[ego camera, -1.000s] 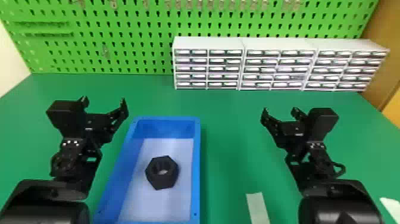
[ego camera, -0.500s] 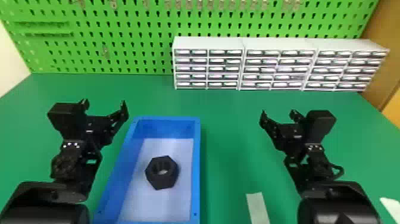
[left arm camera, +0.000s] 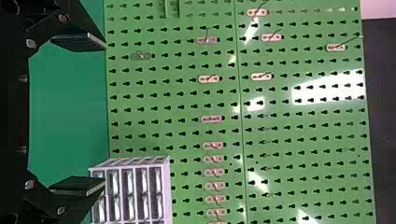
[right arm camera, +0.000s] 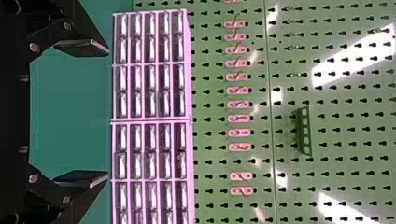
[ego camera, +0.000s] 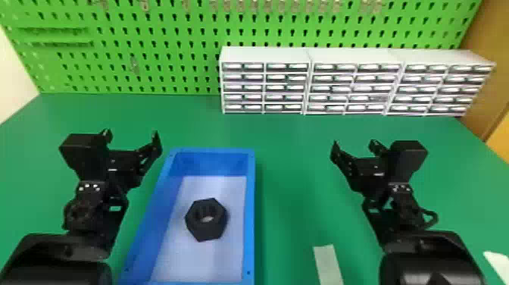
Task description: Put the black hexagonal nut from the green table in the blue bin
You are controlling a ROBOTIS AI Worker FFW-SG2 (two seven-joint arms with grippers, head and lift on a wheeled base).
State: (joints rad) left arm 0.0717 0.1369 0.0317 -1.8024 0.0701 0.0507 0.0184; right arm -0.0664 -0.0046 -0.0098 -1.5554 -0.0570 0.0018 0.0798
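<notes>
In the head view, the black hexagonal nut (ego camera: 206, 220) lies on the pale floor of the blue bin (ego camera: 248, 212), its hole facing up. To the left of the bin is my left gripper (ego camera: 131, 135), open and holding nothing; its parted fingers also appear in the left wrist view, the gripper (left arm camera: 100, 114) having only background between them. My right gripper (ego camera: 354, 146) stands to the right of the bin, likewise open with nothing held, and the right wrist view has this gripper (right arm camera: 108, 113) with its two fingers wide apart.
The green table (ego camera: 295, 151) spreads around the bin. White drawer units (ego camera: 310, 85) line its back right, before a green pegboard (ego camera: 151, 72) with hooks. A pale strip (ego camera: 328, 265) lies near the front between bin and right arm, and another white piece (ego camera: 499, 265) at the right edge.
Both grippers have sunk very slightly in the head view, staying open. The nut and the bin have kept their places.
</notes>
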